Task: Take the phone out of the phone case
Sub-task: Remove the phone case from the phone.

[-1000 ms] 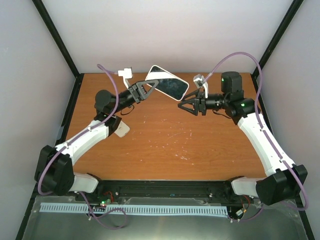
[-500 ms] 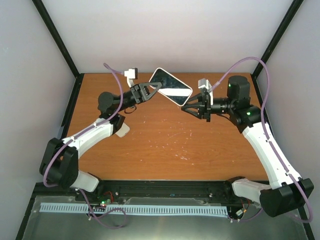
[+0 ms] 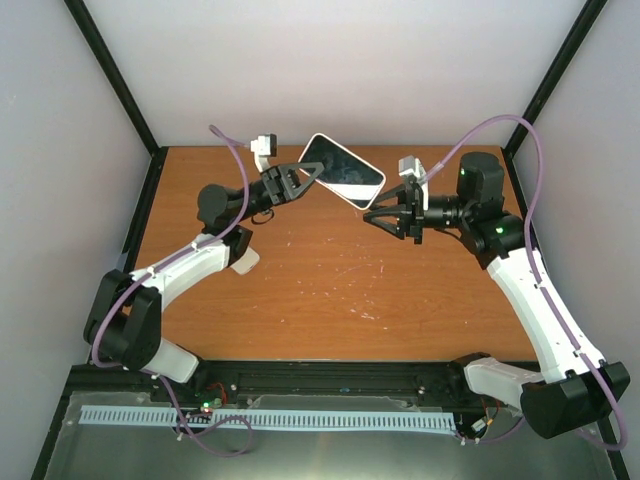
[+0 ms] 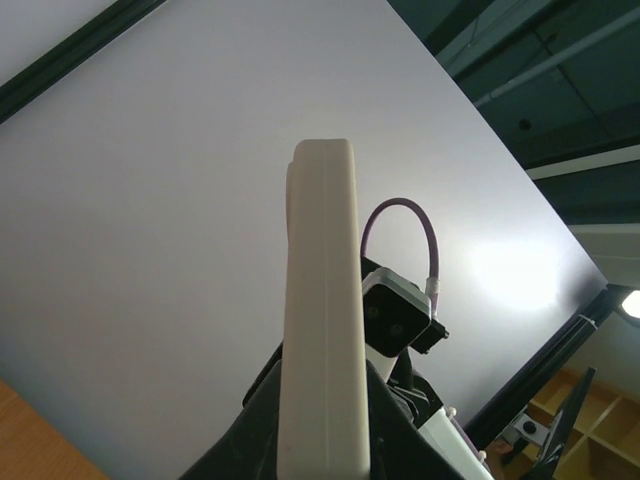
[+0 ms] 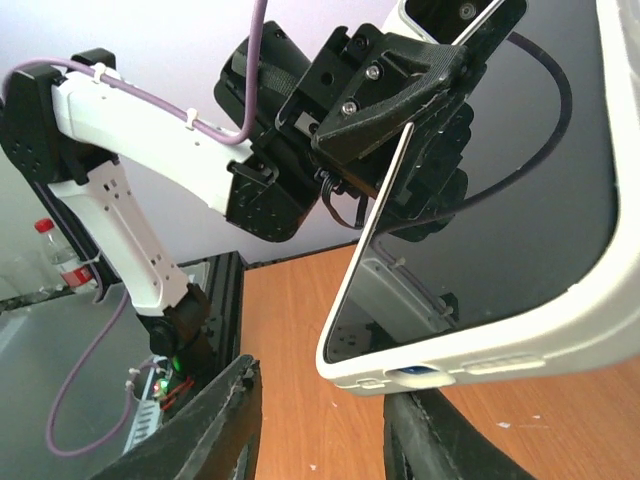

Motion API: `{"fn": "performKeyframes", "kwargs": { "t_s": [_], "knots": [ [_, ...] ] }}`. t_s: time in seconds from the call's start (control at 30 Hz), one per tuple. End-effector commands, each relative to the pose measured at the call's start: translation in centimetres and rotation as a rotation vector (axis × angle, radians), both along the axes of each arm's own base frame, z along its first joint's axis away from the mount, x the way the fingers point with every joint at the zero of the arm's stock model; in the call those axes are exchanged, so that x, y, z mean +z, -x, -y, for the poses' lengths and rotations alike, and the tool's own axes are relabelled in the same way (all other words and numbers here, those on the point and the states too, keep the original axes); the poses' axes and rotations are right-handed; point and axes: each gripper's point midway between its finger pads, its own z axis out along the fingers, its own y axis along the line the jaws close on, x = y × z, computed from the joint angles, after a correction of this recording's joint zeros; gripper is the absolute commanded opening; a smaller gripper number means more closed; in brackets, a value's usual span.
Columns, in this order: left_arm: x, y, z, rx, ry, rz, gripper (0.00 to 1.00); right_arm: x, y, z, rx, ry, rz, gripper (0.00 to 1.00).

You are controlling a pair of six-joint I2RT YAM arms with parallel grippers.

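Observation:
The phone, dark screen up, sits in a white case (image 3: 343,170) and is held in the air over the back of the table. My left gripper (image 3: 305,177) is shut on the case's left end. In the left wrist view the case (image 4: 320,290) stands edge-on between the dark fingers (image 4: 245,435). My right gripper (image 3: 380,213) is open just right of the case's near right corner. In the right wrist view that corner (image 5: 440,350) hangs just above the gap between the two fingers (image 5: 215,425), touching neither.
The brown wooden table (image 3: 330,290) lies below, with scuffed white marks at its middle. Pale walls and black frame posts (image 3: 115,75) close in the back and sides. The right wrist camera (image 4: 398,320) shows behind the case.
The phone has been turned a little in place. The right arm has drawn its elbow up and right, and its gripper has partly closed at the case's corner.

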Motion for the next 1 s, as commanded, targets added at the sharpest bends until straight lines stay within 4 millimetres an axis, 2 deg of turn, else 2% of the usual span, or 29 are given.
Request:
{"fn": "performKeyframes", "kwargs": {
  "t_s": [0.0,0.2,0.33,0.43,0.53,0.63,0.73,0.97],
  "knots": [
    [1.3,0.1,-0.2,0.032,0.015,0.049,0.0,2.8,1.9,-0.2,0.071,-0.07,0.054,0.35],
    [1.3,0.1,-0.2,0.031,0.016,0.049,0.0,3.1,1.7,-0.3,0.069,-0.077,0.04,0.26],
    [1.4,0.4,-0.3,0.029,0.018,0.056,0.0,2.6,0.6,-0.5,0.037,-0.071,-0.019,0.36],
    [1.5,0.6,-0.3,0.021,0.017,0.06,0.0,2.2,-0.3,-0.6,0.014,-0.065,-0.038,0.36],
    [1.5,0.6,-0.4,0.029,0.022,0.052,0.0,2.2,-0.3,-0.6,0.022,-0.067,-0.023,0.35],
    [1.5,0.6,-0.4,0.023,0.021,0.051,0.0,2.2,-0.2,-0.5,0.012,-0.066,-0.004,0.4],
    [1.6,0.6,-0.4,0.021,0.026,0.051,0.0,2.0,-0.2,-0.5,0.011,-0.06,-0.003,0.4],
    [1.7,0.4,-0.3,0.024,0.025,0.043,0.0,1.7,0.2,-0.6,0.043,-0.054,0.02,0.24]
  ]
}}
